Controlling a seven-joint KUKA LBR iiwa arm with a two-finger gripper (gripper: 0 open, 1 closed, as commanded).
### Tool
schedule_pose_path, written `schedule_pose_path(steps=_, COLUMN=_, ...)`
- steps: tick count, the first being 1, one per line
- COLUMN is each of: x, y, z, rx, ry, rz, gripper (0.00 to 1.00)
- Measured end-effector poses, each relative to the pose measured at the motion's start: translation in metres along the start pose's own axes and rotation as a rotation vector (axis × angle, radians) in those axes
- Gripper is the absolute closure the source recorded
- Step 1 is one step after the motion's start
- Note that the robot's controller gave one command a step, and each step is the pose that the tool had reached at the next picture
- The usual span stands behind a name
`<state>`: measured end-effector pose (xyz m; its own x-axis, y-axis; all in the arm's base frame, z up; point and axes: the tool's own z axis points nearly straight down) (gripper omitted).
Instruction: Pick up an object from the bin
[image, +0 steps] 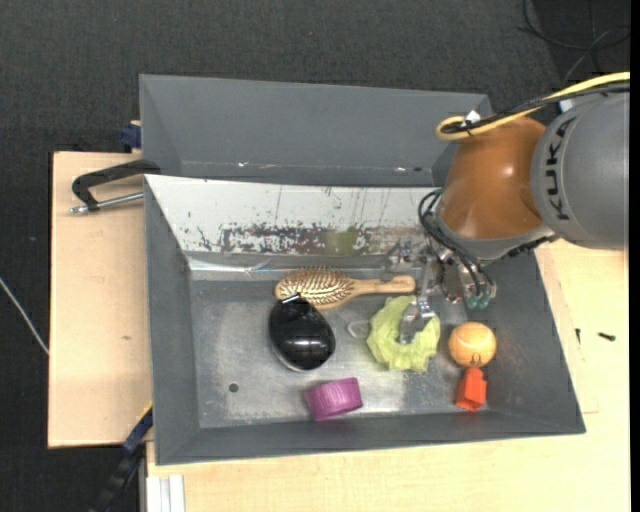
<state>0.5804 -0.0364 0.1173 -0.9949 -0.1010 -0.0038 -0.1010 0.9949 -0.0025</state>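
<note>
- The KUKA iiwa arm (592, 160): a thick, rounded grey link, with dark lettering (556, 170) spelling the maker's name in capitals along its side.
- A glossy orange cover (490, 185), dome-shaped, encloses the wrist.
- A yellow cable (520, 108) arcs over the cover's top, and thin black cables (432, 215) curl at its lower edge.
- The gripper (413, 322): bare silver-grey metal, with small greenish fittings (483, 295) near its base.
</note>
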Motion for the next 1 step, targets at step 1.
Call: schedule_pose_path(steps=1, x=0.0174, y=-0.0392, z=0.0258, rx=-0.007, ry=0.003, rz=-0.069, gripper=0.00)
